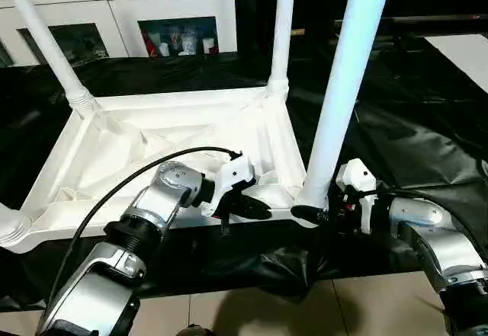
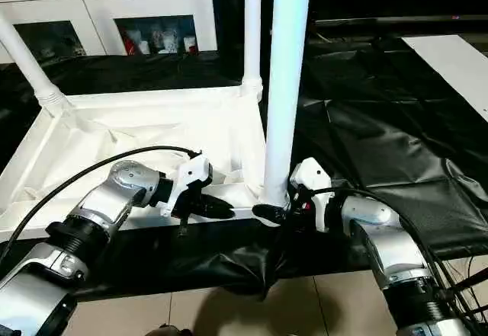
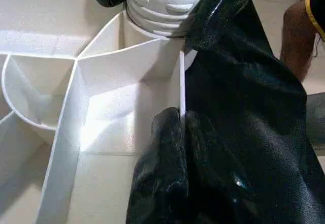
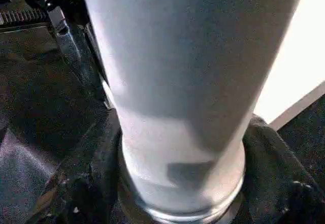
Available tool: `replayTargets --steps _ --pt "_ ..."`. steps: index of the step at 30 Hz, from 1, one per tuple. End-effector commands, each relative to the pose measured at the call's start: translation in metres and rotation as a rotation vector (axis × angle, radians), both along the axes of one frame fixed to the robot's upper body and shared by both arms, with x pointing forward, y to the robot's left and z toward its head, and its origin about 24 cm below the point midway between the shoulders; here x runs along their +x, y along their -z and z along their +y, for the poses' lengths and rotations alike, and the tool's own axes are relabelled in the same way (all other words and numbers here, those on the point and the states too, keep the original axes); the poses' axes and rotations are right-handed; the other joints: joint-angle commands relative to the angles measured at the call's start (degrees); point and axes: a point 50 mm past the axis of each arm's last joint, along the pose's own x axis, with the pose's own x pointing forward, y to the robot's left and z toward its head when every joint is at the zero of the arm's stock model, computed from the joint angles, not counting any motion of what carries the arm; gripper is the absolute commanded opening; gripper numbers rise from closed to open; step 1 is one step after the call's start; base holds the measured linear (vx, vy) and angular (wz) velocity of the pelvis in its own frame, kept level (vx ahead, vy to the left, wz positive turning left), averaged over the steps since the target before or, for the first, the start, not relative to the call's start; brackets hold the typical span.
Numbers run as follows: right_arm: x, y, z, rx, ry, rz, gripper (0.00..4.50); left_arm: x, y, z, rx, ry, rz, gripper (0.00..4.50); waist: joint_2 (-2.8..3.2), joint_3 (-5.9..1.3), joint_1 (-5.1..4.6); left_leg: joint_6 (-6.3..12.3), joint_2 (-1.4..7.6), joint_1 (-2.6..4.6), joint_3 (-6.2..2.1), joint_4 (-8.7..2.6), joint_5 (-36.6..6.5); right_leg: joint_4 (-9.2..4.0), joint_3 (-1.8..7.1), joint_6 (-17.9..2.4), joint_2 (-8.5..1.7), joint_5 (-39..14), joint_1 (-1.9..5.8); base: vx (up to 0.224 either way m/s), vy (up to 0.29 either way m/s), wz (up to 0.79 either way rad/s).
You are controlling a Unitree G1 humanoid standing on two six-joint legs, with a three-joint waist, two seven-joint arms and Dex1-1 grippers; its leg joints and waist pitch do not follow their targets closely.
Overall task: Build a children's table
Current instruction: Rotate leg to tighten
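We find the tabletop (image 1: pixel 183 134) upside down at frame centre. Our left pincer (image 1: pixel 248 208) is clamped shut on its thin near rim. Our right pincer (image 1: pixel 311 216) straddles the base of the near leg (image 1: pixel 343 84), grip unconfirmed. Plastic judged light, stiff, slippery; hold legs low.

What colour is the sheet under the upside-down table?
Black. The sheet under the tabletop shows best in the right eye view.
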Motion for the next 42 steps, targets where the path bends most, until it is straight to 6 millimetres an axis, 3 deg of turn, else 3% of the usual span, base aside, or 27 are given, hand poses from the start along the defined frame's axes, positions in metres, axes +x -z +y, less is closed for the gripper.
replayTargets --steps 1,2,5,9,11,13,16,19,23,25,26,27,29,32,33,34,35,37,39,40,42 --pt "0.001 0.005 0.002 0.002 0.055 0.002 2.73 0.001 -0.006 -0.004 -0.023 0.014 -0.007 0.00 -0.60 -3.72 -0.41 4.79 0.96 0.87 -0.32 -3.58 -10.8 -4.04 1.64 -14.4 -1.45 -6.4 2.89 0.000 0.000 0.00" --pt "0.001 0.005 0.002 0.002 0.055 0.002 2.73 0.001 -0.006 -0.004 -0.023 0.014 -0.007 0.00 -0.62 -3.69 -0.44 4.65 0.96 0.87 -0.32 -3.62 -11.0 -4.06 1.65 -14.3 -1.46 -6.6 2.85 0.000 0.000 0.00" --pt "0.013 0.016 0.002 -0.011 0.270 -0.005 2.72 0.009 -0.003 -0.008 -0.014 -0.086 -0.025 0.00 -0.28 -3.63 -0.88 3.22 0.77 0.94 -0.39 -3.78 -12.3 -4.22 1.58 -14.0 -1.43 -8.3 2.69 0.000 0.000 0.00" --pt "0.026 0.026 0.010 0.036 0.535 0.005 2.72 0.020 0.002 -0.016 0.022 -0.228 -0.051 0.00 -0.14 -3.51 -2.18 0.85 0.58 1.08 -0.61 -4.12 -15.4 -4.64 1.56 -12.9 -1.31 -11.3 2.69 0.000 0.000 0.00" --pt "0.032 0.029 0.018 0.074 0.628 0.020 2.72 0.024 0.004 -0.024 0.016 -0.306 -0.042 0.00 -0.04 -3.61 -2.47 0.53 0.48 1.00 -0.66 -4.10 -15.5 -4.56 1.54 -12.9 -1.31 -10.5 2.72 0.000 0.000 0.00" --pt "0.043 0.033 0.027 0.070 0.766 0.024 2.72 0.029 0.008 -0.036 0.025 -0.413 -0.036 0.00 0.45 -3.71 -3.03 0.05 0.35 1.07 -0.69 -4.05 -15.5 -4.50 1.46 -13.4 -1.26 -9.3 2.66 0.000 0.000 0.00" --pt "0.053 0.033 0.036 0.041 0.865 0.005 2.72 0.033 0.009 -0.046 0.042 -0.506 -0.063 0.00 0.43 -3.63 -3.27 -0.26 0.22 1.12 -0.65 -4.01 -16.5 -4.77 1.40 -13.1 -1.28 -10.5 2.65 0.000 0.000 0.00" --pt "0.062 0.031 0.048 0.029 0.938 -0.024 2.72 0.036 0.009 -0.054 0.049 -0.575 -0.087 0.00 0.42 -3.85 -3.40 0.71 0.10 0.98 -0.60 -3.85 -15.4 -4.83 1.36 -12.6 -1.25 -9.6 2.79 0.000 0.000 0.00" --pt "0.065 0.028 0.062 0.067 0.919 -0.022 2.72 0.035 0.009 -0.058 0.041 -0.554 -0.107 0.00 0.40 -3.83 -3.27 2.49 0.11 0.75 -0.59 -3.88 -13.9 -4.88 1.25 -12.4 -1.31 -8.5 2.99 0.000 0.000 0.00" --pt "0.067 0.024 0.068 0.122 0.895 -0.035 2.72 0.033 0.011 -0.060 0.040 -0.505 -0.107 0.00 0.10 -3.78 -3.26 2.70 0.25 0.81 -0.58 -4.00 -14.7 -5.00 1.21 -12.5 -1.36 -9.3 2.91 0.000 0.000 0.00" --pt "0.067 0.020 0.069 0.162 0.876 -0.043 2.72 0.032 0.011 -0.059 0.038 -0.483 -0.105 0.00 0.26 -3.75 -3.23 2.71 0.27 0.82 -0.61 -4.05 -15.0 -4.97 1.20 -12.5 -1.41 -9.9 2.92 0.000 0.000 0.00" --pt "0.067 0.016 0.069 0.200 0.862 -0.067 3.42 0.031 0.011 -0.058 0.037 -0.454 -0.104 0.00 0.27 -3.76 -3.24 2.82 0.28 0.80 -0.61 -4.06 -15.5 -5.04 1.24 -12.3 -1.46 -10.6 2.92 0.000 0.000 0.00" --pt "0.068 0.006 0.066 0.253 0.821 -0.119 3.42 0.029 0.012 -0.054 0.039 -0.417 -0.097 0.00 -0.04 -3.93 -3.32 3.44 0.33 0.73 -0.59 -4.07 -14.7 -4.98 1.24 -12.4 -1.48 -9.1 3.10 0.000 0.000 0.00" --pt "0.066 -0.002 0.056 0.249 0.778 -0.178 3.85 0.027 0.011 -0.048 0.031 -0.357 -0.084 0.00 -0.02 -4.29 -3.24 5.38 0.37 0.48 -0.60 -3.66 -9.9 -4.16 1.21 -13.9 -1.43 -2.4 3.39 0.000 0.000 0.00" --pt "0.063 -0.009 0.046 0.242 0.704 -0.203 3.85 0.025 0.011 -0.041 0.039 -0.310 -0.070 0.00 0.02 -4.42 -2.96 7.22 0.31 0.50 -0.48 -3.27 -6.9 -3.78 1.20 -14.9 -1.39 1.8 3.51 0.000 0.000 0.00" --pt "0.062 -0.009 0.046 0.241 0.697 -0.205 3.88 0.025 0.011 -0.040 0.039 -0.306 -0.069 0.00 0.02 -4.42 -2.96 7.22 0.31 0.50 -0.48 -3.27 -6.9 -3.78 1.20 -14.9 -1.39 1.8 3.51 0.000 0.000 0.00" --pt "0.061 -0.010 0.043 0.235 0.675 -0.211 4.06 0.024 0.011 -0.038 0.040 -0.297 -0.063 0.00 0.12 -4.44 -2.78 8.40 0.38 0.55 -0.40 -3.18 -5.9 -3.61 1.20 -15.5 -1.39 3.7 3.44 0.000 0.000 0.00" --pt "0.055 -0.011 0.039 0.211 0.584 -0.195 4.26 0.024 0.010 -0.033 0.040 -0.274 -0.071 0.00 0.01 -4.33 -2.47 9.02 0.53 0.63 -0.39 -3.22 -6.7 -3.72 1.17 -15.6 -1.47 2.4 3.60 0.000 0.000 0.00" --pt "0.048 -0.008 0.034 0.160 0.494 -0.181 4.26 0.023 0.008 -0.029 0.037 -0.245 -0.071 0.00 0.20 -4.22 -2.42 8.35 0.72 0.81 -0.30 -3.41 -8.1 -3.95 1.21 -15.6 -1.48 -0.3 3.30 0.000 0.000 0.00" --pt "0.038 -0.005 0.027 0.113 0.379 -0.153 4.26 0.022 0.005 -0.024 0.029 -0.203 -0.067 0.00 -0.61 -4.24 -2.09 7.89 0.76 0.86 -0.33 -3.52 -9.2 -4.06 1.12 -15.4 -1.37 -2.2 3.65 0.000 0.000 0.00" --pt "0.027 -0.003 0.021 0.084 0.269 -0.119 4.26 0.019 0.003 -0.018 0.023 -0.159 -0.059 0.00 -0.32 -3.99 -1.55 7.75 1.04 0.72 -0.25 -3.63 -9.7 -4.23 1.35 -14.8 -1.55 -4.0 3.59 0.000 0.000 0.00"
